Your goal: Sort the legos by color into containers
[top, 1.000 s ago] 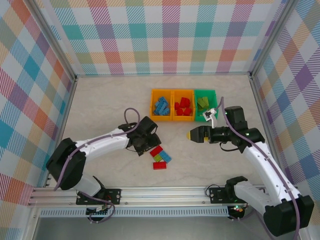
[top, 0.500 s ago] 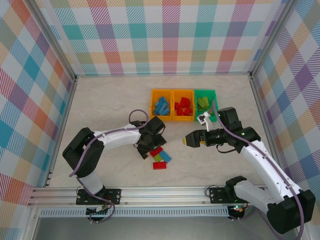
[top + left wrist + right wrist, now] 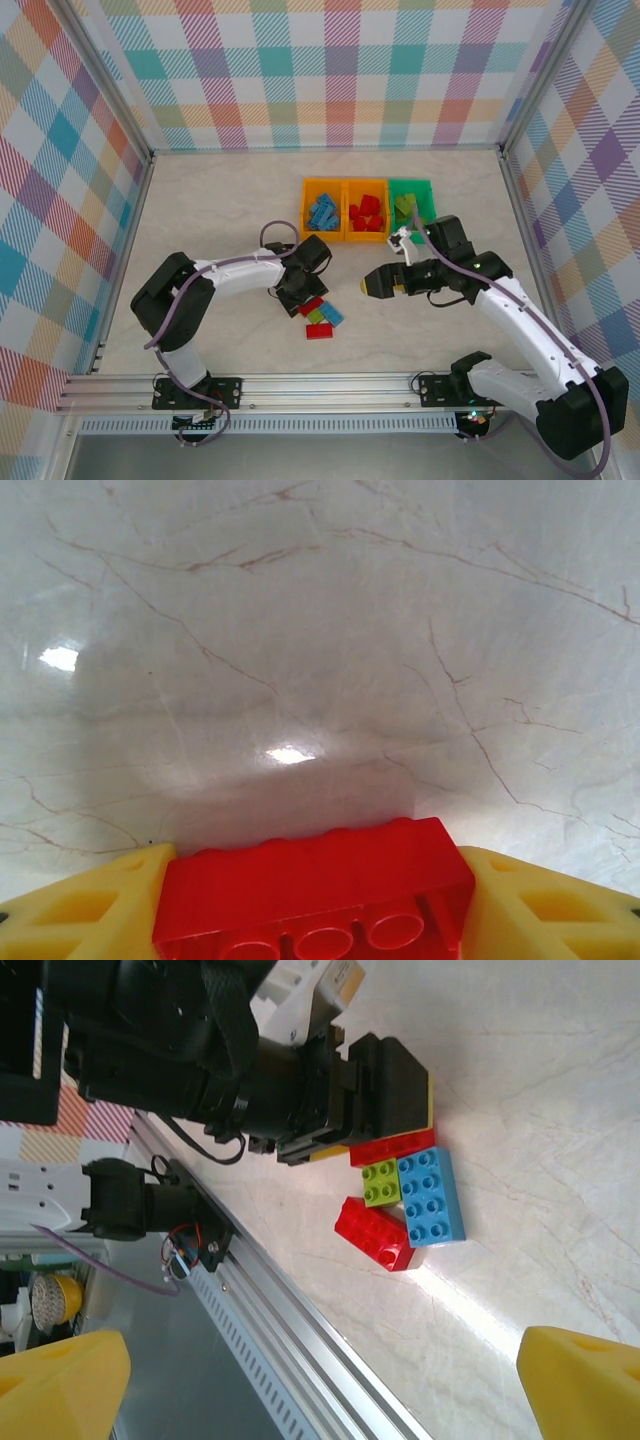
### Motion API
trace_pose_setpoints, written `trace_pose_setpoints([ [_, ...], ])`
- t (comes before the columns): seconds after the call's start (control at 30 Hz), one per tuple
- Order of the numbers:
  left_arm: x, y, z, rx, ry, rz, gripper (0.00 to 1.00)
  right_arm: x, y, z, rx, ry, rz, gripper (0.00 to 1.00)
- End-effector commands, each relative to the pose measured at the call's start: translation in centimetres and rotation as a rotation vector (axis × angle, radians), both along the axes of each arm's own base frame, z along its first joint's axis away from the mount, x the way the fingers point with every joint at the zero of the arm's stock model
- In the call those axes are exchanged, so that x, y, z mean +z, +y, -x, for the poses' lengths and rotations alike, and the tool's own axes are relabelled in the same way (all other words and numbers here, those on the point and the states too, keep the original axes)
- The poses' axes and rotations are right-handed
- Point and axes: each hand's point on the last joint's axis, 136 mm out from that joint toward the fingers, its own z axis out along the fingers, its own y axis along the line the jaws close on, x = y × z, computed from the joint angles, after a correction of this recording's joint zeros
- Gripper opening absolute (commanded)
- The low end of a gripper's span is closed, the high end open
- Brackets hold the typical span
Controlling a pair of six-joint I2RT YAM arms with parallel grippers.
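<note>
We see three containers (image 3: 344,181) joined in a row near the far edge of the table (image 3: 200,220), a little toward the right edge. The left orange bin (image 3: 305,205) holds blue legos (image 3: 322,211). The middle orange bin (image 3: 366,182) holds red legos (image 3: 366,214). The green bin (image 3: 411,182) holds green legos (image 3: 404,205).

Four more legos lie bunched together on the table. They are closer to the near edge, about halfway between the left and right edges. A green brick (image 3: 318,317) and a blue brick (image 3: 331,314) sit side by side and touch. A red brick (image 3: 312,303) touches them on the far side. A second red brick (image 3: 320,331) touches them on the near side, closest to the near edge.

The left jaws reach down onto the first red brick. In the left wrist view we see that brick (image 3: 315,885) squeezed between the two yellow fingers (image 3: 80,910), one on each side. So the left jaws are closed on the red brick. We cannot tell if the brick is off the table or resting on it.

The right jaws hang over the table, near the four legos on their right side, not touching them. They sit between those legos and the bins. In the right wrist view the yellow fingertips (image 3: 60,1385) are far apart with nothing between them. So the right jaws are wide open and hold nothing.
</note>
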Motion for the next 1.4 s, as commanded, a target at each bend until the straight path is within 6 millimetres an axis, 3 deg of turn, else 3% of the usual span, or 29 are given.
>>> trace_pose_setpoints([
  [0.0,2.5,0.0,-1.6,-0.06,-0.126,-0.028,0.5,0.0,0.1,0.0,-0.006,-0.006,0.035,1.0],
  [0.1,6.5,-0.5,-4.5,-0.121,-0.288,-0.045,0.49,0.3,-0.1,-0.9,-0.048,-0.036,0.06,1.0],
  [0.23,11.9,-2.8,-8.6,-0.22,-0.484,-0.049,0.48,0.7,-1.0,-2.5,-0.142,-0.105,0.097,1.0],
  [0.4,16.1,-5.5,-13.9,-0.256,-0.68,-0.094,0.49,1.4,-1.4,-2.9,-0.183,-0.134,0.094,1.0],
  [0.53,17.6,-8.1,-18.0,-0.268,-0.777,-0.138,0.49,1.3,-1.7,-2.5,-0.194,-0.125,0.096,1.0],
  [0.63,17.1,-10.6,-20.7,-0.284,-0.795,-0.136,0.5,1.0,-2.0,-2.3,-0.209,-0.122,0.099,1.0],
  [0.8,15.1,-12.8,-23.9,-0.284,-0.768,-0.152,0.53,1.0,-2.4,-2.0,-0.227,-0.122,0.1,1.0],
  [0.87,14.8,-13.2,-24.6,-0.283,-0.768,-0.153,0.58,1.0,-2.5,-1.9,-0.231,-0.124,0.101,1.0],
  [0.93,14.7,-13.4,-25.1,-0.281,-0.781,-0.157,0.71,1.0,-2.7,-1.9,-0.238,-0.13,0.103,1.0],
  [1.03,15.7,-13.5,-25.3,-0.271,-0.805,-0.146,0.81,0.9,-2.7,-1.9,-0.242,-0.131,0.103,1.0],
  [1.2,18.4,-13.0,-24.9,-0.283,-0.844,-0.139,0.86,0.8,-2.5,-2.2,-0.24,-0.127,0.103,1.0],
  [1.37,23.1,-11.2,-22.3,-0.319,-0.909,-0.093,0.83,0.1,-3.2,-2.5,-0.267,-0.117,0.148,1.0],
])
